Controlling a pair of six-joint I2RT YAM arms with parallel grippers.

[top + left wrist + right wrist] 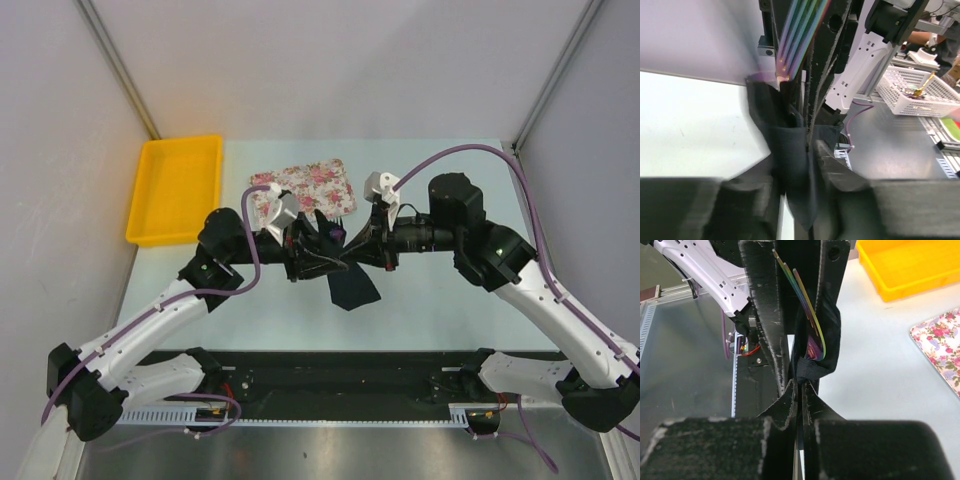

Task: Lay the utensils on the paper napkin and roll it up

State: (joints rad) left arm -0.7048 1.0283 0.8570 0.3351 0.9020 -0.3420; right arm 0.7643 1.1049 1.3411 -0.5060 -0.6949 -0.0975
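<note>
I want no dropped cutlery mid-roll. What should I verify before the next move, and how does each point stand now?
1. Right jaws clamped on the paper napkin: ok, shut with the black sheet pinched between them.
2. Utensils inside the napkin: ok, their iridescent handles stick out of the fold.
3. Left jaws gripping the napkin: cannot tell; the sheet sits between them, but the view is blurred.
4. Napkin fully rolled: not ok; a loose flap hangs down towards the table.
5. Yellow bin clear of both arms: ok.
</note>
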